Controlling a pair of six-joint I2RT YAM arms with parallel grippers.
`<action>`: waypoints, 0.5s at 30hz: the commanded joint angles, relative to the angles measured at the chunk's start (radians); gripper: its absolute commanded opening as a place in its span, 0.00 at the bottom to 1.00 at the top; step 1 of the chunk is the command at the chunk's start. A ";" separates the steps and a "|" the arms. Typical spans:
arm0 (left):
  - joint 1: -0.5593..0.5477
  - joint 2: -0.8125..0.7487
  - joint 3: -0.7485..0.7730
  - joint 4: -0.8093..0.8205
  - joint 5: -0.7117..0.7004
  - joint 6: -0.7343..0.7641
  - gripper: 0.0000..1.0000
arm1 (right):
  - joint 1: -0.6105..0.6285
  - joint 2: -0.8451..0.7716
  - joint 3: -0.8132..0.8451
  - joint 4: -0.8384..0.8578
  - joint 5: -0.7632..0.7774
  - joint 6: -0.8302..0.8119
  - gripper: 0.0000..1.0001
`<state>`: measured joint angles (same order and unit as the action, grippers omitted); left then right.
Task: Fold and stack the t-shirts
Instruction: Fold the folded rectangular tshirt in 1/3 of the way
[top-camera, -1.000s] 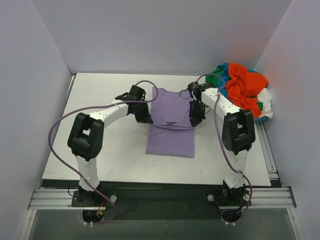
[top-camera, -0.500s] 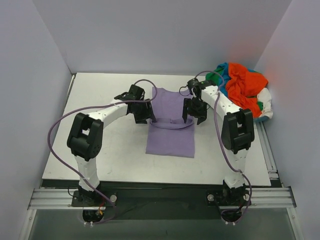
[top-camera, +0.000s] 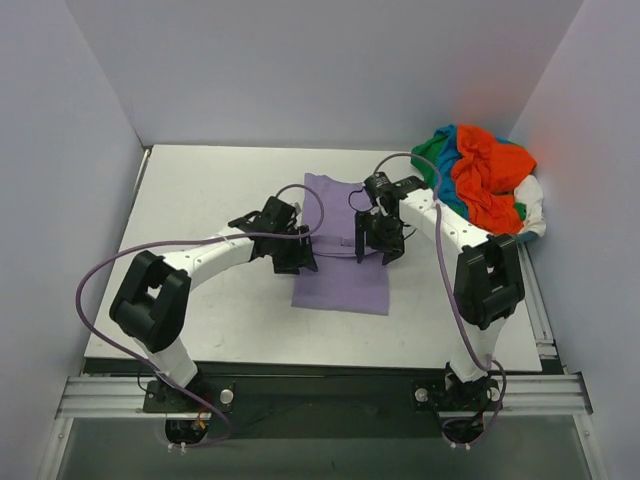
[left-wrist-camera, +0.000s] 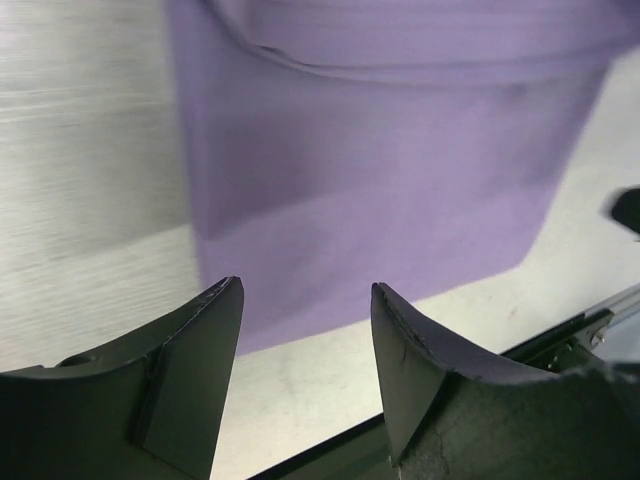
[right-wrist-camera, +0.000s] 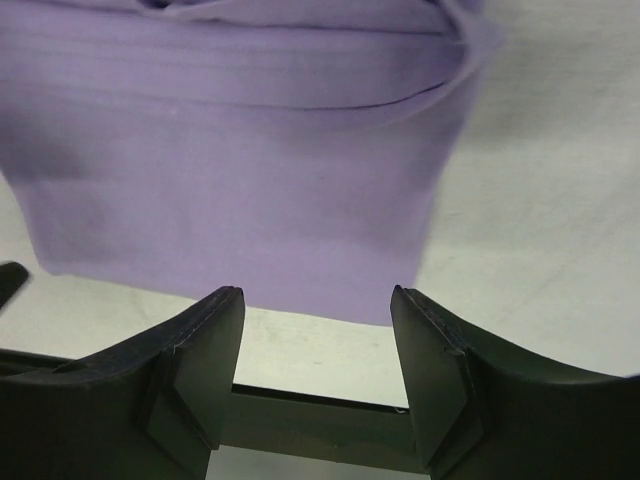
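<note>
t-shirts, on a white table (top-camera: 200, 210).

top external view: the lavender t-shirt (top-camera: 340, 285) is laid flat near the table's centre, with a folded layer lying over its 12 o'clock half. the heap of t-shirts (top-camera: 480, 180), orange-red, green, teal-blue and white, is bunched at the table's 2 o'clock corner, well apart from both grippers. the left gripper (top-camera: 303, 258) is placed at the lavender t-shirt's 9 o'clock edge. the right gripper (top-camera: 375, 240) is set over its 3 o'clock side.

left wrist view: the left fingers (left-wrist-camera: 190, 370) are seen spread apart with nothing gripped. the purple cloth lies beyond them toward 12 o'clock.

right wrist view: the right fingers (right-wrist-camera: 200, 360) are likewise parted and empty. the cloth's edge is shown just past the tips, toward 11 o'clock.
</note>
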<state>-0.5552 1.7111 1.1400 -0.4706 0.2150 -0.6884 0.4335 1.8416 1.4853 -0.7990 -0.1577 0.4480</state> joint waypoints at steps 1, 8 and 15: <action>-0.093 -0.061 0.004 0.133 0.006 0.006 0.64 | 0.040 -0.007 -0.019 0.021 -0.039 0.027 0.61; -0.160 -0.002 -0.077 0.320 0.056 0.006 0.63 | 0.062 0.083 0.016 0.053 -0.069 0.090 0.60; -0.181 0.031 -0.218 0.507 0.087 0.000 0.63 | 0.062 0.174 0.075 0.069 -0.063 0.127 0.59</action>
<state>-0.7223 1.7241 0.9482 -0.1135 0.2668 -0.6926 0.4984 1.9957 1.5047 -0.7124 -0.2203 0.5480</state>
